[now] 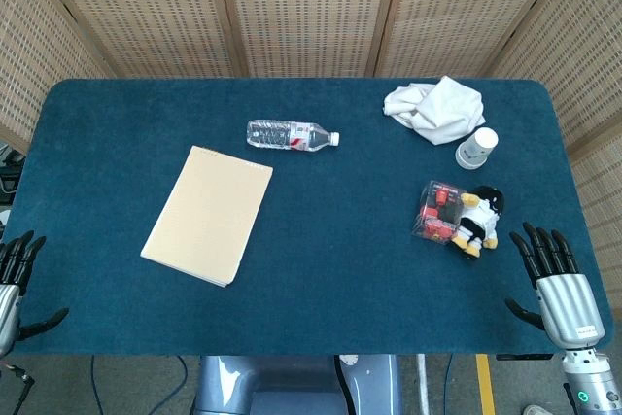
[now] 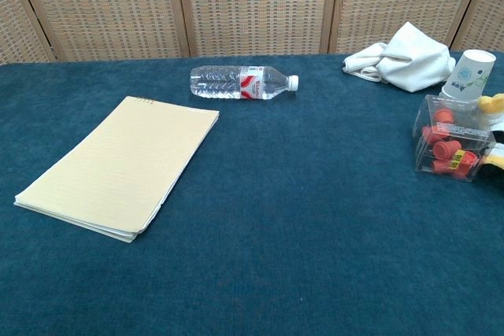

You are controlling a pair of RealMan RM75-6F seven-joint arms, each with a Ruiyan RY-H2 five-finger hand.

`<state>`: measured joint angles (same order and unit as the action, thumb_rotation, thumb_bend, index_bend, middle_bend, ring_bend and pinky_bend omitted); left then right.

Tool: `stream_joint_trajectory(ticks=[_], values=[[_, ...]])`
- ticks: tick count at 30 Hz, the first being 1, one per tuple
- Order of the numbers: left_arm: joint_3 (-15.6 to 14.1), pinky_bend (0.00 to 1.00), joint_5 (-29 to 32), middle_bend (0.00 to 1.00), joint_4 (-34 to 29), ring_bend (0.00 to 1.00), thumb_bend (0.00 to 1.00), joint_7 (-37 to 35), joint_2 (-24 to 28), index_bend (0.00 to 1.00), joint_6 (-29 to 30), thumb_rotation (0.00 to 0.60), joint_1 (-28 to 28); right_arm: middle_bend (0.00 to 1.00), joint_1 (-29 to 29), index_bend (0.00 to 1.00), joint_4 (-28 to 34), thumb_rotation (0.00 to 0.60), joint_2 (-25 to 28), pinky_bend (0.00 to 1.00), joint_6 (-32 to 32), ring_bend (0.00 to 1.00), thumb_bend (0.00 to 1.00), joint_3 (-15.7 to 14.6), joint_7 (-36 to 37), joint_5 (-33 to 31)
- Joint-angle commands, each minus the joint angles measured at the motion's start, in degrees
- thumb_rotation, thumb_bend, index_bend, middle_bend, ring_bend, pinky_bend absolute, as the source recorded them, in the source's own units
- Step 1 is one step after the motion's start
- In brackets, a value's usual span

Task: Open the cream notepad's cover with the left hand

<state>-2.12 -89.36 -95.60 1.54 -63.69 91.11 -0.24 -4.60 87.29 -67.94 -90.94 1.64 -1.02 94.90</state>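
The cream notepad [image 1: 208,214] [image 2: 121,165] lies flat and closed on the blue table, left of centre, its long side tilted to the right. My left hand [image 1: 14,274] hovers over the table's front left edge, fingers spread, holding nothing, well to the left of the pad. At the front right edge my right hand [image 1: 554,279] also hovers with fingers apart and empty. Neither hand shows in the chest view.
A clear water bottle [image 1: 291,134] [image 2: 242,83] lies on its side behind the pad. At the right are a white cloth [image 1: 433,107] [image 2: 402,57], a paper cup [image 1: 476,148] [image 2: 469,75], a clear box of red pieces [image 1: 438,213] [image 2: 452,149] and a plush toy [image 1: 478,220].
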Motion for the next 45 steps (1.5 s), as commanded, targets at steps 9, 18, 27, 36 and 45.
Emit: stream_joint_trajectory(ticks=[9, 18, 27, 36, 45], values=[[-0.10, 0.00, -2.69, 0.00, 0.89, 0.00, 0.02, 0.75, -1.87, 0.00, -2.21, 0.600, -1.60, 0.00, 0.01, 0.01, 0.36, 0.600, 0.42, 0.00, -0.03, 0.00, 0.00, -0.17, 1.68, 0.30], [2.75, 0.00, -2.76, 0.00, 3.72, 0.00, 0.27, 8.29, -9.72, 0.00, -14.47, 0.600, -10.45, 0.00, -0.31, 0.01, 0.30, 0.600, 0.95, 0.00, 0.87, 0.00, 0.00, 0.24, 4.19, -0.83], [5.82, 0.00, 5.68, 0.00, 10.89, 0.00, 0.40, 15.66, -19.29, 0.00, -25.01, 0.600, -16.37, 0.00, -0.65, 0.01, -0.26, 0.600, 1.27, 0.00, 2.09, 0.00, 0.00, 0.39, 6.07, -1.90], [5.69, 0.00, 8.47, 0.00, 15.21, 0.00, 0.38, 16.46, -22.81, 0.00, -28.16, 0.600, -18.39, 0.00, -0.80, 0.01, -0.11, 0.600, 1.46, 0.00, 2.71, 0.00, 0.00, 0.49, 6.48, -2.45], [5.43, 0.00, 9.84, 0.00, 17.86, 0.00, 0.35, 15.76, -25.42, 0.00, -29.15, 0.600, -19.40, 0.00, -0.84, 0.01, -0.10, 0.600, 1.42, 0.00, 2.87, 0.00, 0.00, 0.45, 6.53, -2.49]])
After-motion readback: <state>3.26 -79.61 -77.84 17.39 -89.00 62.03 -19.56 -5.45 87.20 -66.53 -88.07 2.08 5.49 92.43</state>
